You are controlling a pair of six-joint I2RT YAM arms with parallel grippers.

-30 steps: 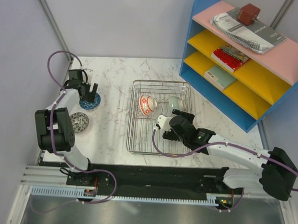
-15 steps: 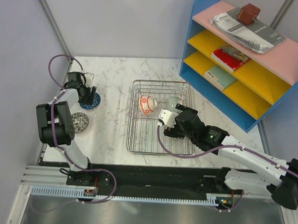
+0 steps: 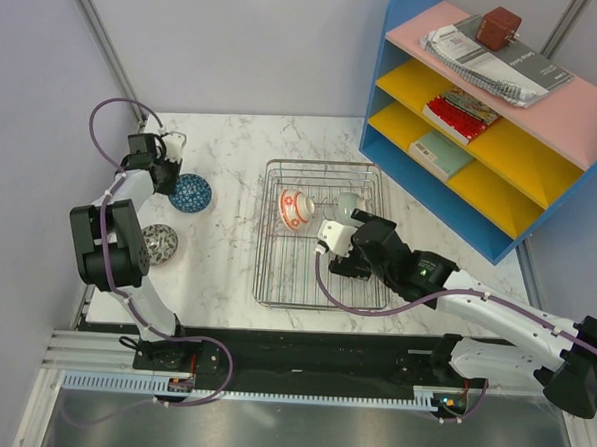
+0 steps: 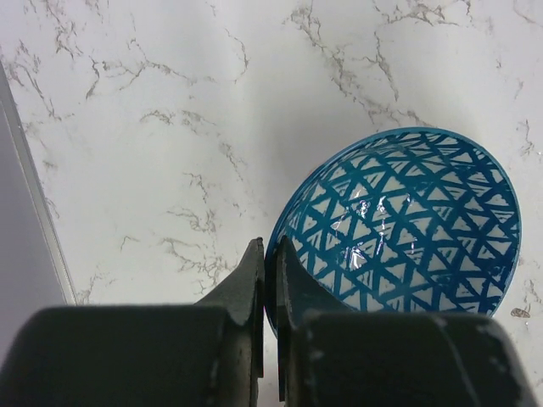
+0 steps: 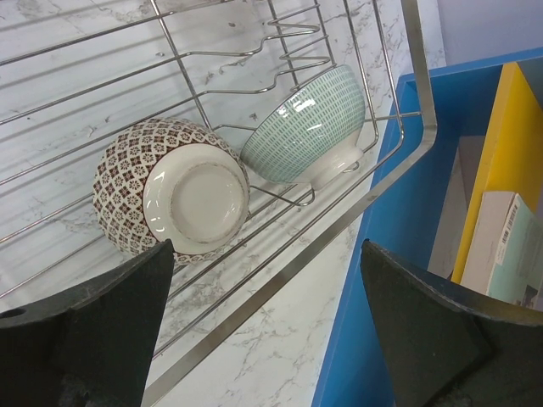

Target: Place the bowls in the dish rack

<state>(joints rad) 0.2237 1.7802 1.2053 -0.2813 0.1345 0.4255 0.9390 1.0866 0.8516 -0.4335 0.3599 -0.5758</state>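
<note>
My left gripper (image 4: 270, 254) is shut on the rim of a blue bowl with a white triangle pattern (image 4: 399, 220), one finger inside and one outside. Seen from above, that blue bowl (image 3: 191, 193) stands tilted at the table's far left, with the left gripper (image 3: 171, 179) at its left edge. A speckled grey bowl (image 3: 159, 242) sits nearer on the table. The dish rack (image 3: 262, 237) holds a red-orange bowl (image 3: 293, 207) and a pale teal bowl (image 3: 350, 202). My right gripper (image 5: 265, 254) hangs open over the rack's right rim (image 5: 373, 191), beside a reddish patterned bowl (image 5: 170, 195) and the teal bowl (image 5: 305, 136).
A blue shelf unit (image 3: 461, 182) with books stands just right of the rack, its blue wall (image 5: 382, 339) close to my right gripper. A wall runs along the table's left edge.
The left gripper has shut on the blue bowl's rim and tipped the bowl up towards the right. The right arm rose a little over the rack's right side, then held still.
</note>
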